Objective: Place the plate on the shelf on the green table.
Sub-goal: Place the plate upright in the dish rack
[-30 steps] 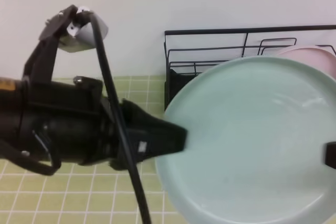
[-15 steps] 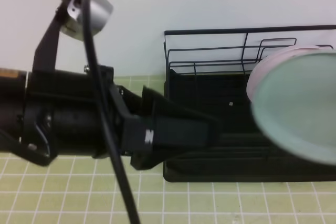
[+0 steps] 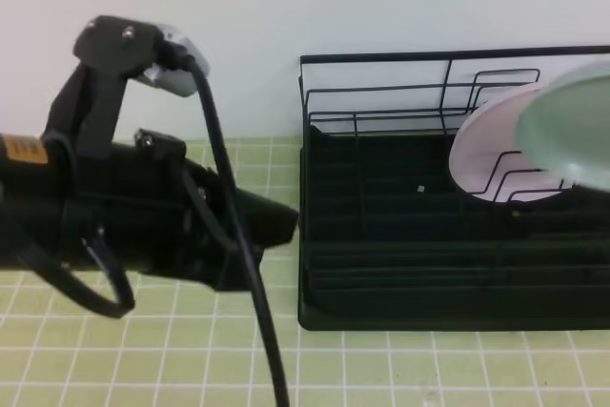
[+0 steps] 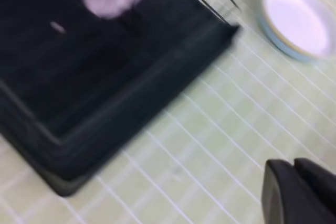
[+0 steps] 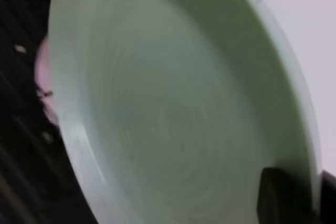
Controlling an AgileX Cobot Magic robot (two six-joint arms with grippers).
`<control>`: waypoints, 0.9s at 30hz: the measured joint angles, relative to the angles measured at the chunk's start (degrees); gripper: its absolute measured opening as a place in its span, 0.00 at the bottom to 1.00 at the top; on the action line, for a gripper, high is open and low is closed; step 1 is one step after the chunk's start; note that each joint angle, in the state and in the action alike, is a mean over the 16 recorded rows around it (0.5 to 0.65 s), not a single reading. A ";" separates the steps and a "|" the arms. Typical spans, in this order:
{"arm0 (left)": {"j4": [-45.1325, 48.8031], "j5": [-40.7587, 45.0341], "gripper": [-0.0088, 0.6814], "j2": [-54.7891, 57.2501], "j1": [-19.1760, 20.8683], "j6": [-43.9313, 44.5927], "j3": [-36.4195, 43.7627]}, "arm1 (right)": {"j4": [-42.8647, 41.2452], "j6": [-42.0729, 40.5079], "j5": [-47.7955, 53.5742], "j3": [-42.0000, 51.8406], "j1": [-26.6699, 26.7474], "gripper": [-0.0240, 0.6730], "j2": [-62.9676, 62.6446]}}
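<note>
Plate [image 5: 173,103]: mint green, round, shallow raised rim. I see it blurred at the right edge of the high view [image 3: 572,126], tilted, over the right end of the shelf. It fills my right wrist view.

Right gripper [image 5: 291,195]: one dark finger lies on the plate's inner face at the lower right and the rim runs between it and a second dark piece at the corner, so I read it as clamped on the plate's rim.

Pink plate [image 3: 500,154]: stands tilted among the wire dividers at the right of the shelf, just behind and left of the mint plate.

Shelf [image 3: 381,235]: black wire rack with tall back rail and black base tray, on the far right part of the table.

Green table [image 3: 143,350]: small yellow-green tiles, white grout.

Left gripper [image 4: 299,192]: dark fingertips at the lower right of my left wrist view, pressed together, holding nothing, over bare tiles near the shelf's corner.

Shallow bowl [image 4: 296,22]: pale, blue-rimmed, on the tiles beyond the shelf; blurred.
</note>
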 joint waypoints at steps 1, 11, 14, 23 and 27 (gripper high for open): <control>0.44 -1.59 0.02 -0.29 0.00 -0.06 0.87 | -1.79 -0.53 0.21 -1.10 0.48 0.07 1.27; 0.81 -15.73 0.01 -4.21 0.01 -0.24 11.66 | -19.88 -2.17 2.47 -9.32 5.91 0.07 12.63; 0.65 -17.76 0.01 -5.07 0.01 -0.15 13.88 | -23.99 -2.26 1.73 -10.38 7.08 0.05 15.45; 0.69 -19.02 0.01 -5.87 0.01 0.43 15.76 | -27.62 -2.16 -2.45 -10.90 7.69 0.09 21.41; 0.73 -19.13 0.01 -5.87 0.01 0.61 15.76 | -27.99 -1.90 -4.23 -11.02 7.69 0.10 23.12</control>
